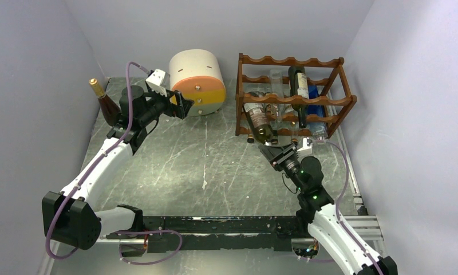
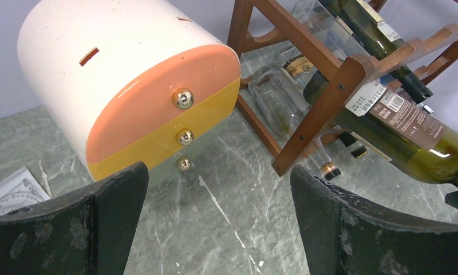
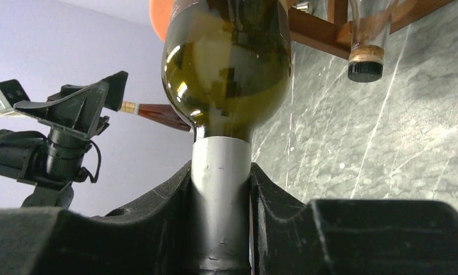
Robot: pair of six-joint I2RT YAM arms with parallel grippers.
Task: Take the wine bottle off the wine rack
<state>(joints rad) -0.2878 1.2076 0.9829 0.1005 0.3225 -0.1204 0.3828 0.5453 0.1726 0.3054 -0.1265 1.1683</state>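
the right gripper (image 1: 269, 152) is seen clamped on the silver-capped neck of the green wine bottle (image 1: 261, 123), whose body is lodged at the left end of the wine rack (image 1: 289, 61). farther back, the left gripper (image 1: 181, 106) is held wide open and empty, facing the cream-and-orange drawer unit (image 1: 197, 73).

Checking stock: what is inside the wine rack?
In the rack: a green bottle at left, its neck gripped by the right hand; a dark labelled bottle higher up; clear glass bottles; something blue at right. The rest is hidden behind them.
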